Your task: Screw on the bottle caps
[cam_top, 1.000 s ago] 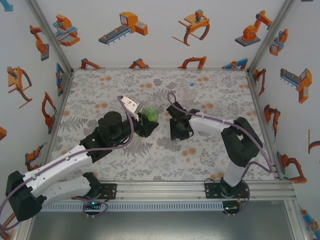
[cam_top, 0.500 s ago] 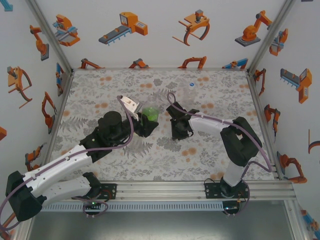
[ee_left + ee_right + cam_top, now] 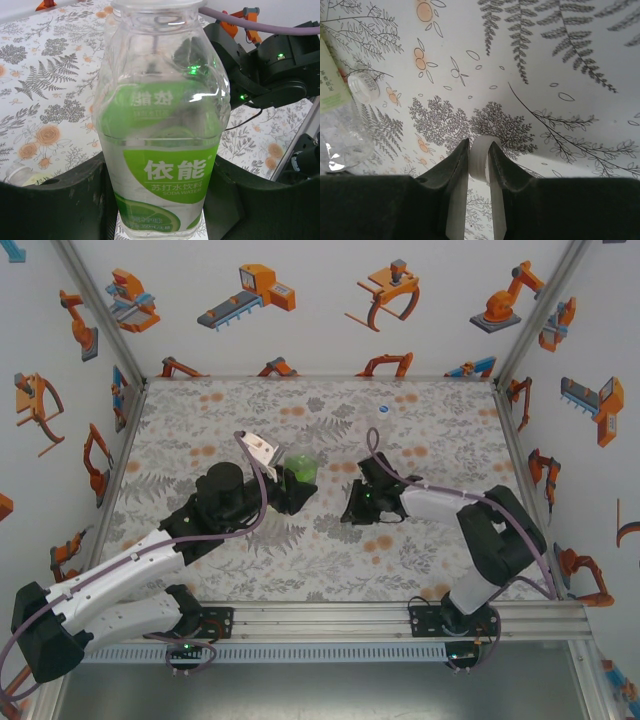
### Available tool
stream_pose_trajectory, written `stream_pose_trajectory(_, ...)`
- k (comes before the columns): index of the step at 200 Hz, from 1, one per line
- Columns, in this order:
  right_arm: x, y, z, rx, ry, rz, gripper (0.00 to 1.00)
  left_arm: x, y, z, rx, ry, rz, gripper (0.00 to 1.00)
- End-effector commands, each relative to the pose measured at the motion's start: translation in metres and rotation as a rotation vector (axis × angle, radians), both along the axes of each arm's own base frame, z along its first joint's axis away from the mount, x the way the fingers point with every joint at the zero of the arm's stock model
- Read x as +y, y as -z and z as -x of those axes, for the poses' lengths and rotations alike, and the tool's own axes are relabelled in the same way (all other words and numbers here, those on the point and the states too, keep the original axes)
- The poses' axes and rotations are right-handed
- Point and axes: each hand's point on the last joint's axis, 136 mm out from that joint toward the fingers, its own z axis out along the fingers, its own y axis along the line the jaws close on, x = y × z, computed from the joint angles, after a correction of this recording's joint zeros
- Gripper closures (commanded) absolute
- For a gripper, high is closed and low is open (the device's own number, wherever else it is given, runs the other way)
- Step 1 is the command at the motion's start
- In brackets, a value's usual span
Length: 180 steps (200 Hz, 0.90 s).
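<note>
Right gripper (image 3: 479, 148) about to close on white cap (image 3: 480, 162); left gripper (image 3: 160, 205) clamps bottle (image 3: 160, 125).

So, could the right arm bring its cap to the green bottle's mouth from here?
Probably yes: the right gripper is about to close on the cap, the left gripper holds the bottle well above it, and bare table lies between them.

Robot lab cell: aluminium frame (image 3: 101, 310), robot-printed walls (image 3: 300, 330)

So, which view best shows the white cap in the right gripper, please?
The right wrist view: the white cap sits between the right gripper's fingers, close up. In the top external view the gripper hides it; in the left wrist view I cannot make it out.
</note>
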Motion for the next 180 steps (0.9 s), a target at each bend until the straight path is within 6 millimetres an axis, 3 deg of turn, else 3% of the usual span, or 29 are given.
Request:
stream_pose_trajectory(1,-0.010,0.006,0.008,0.027,0.043,-0.032,0.73,-0.001,-0.010,-0.001,-0.012,0.005,0.034,1.00)
stream_pose_trajectory(42,-0.027,0.016,0.017,0.048,0.073,-0.010,0.65,-0.003,-0.009,-0.001,-0.005,0.012,0.038,1.00)
stream_pose_trajectory(73,-0.026,0.014,0.016,0.043,0.075,-0.015,0.73,-0.003,-0.010,-0.002,-0.004,0.011,0.040,1.00)
stream_pose_trajectory(140,0.013,-0.021,-0.009,-0.043,0.088,-0.291,0.83,-0.003,-0.011,0.000,-0.002,0.016,0.044,1.00)
stream_pose_trajectory(180,0.012,-0.002,-0.012,-0.004,0.148,-0.410,0.80,-0.002,-0.011,0.001,0.002,0.015,0.044,1.00)
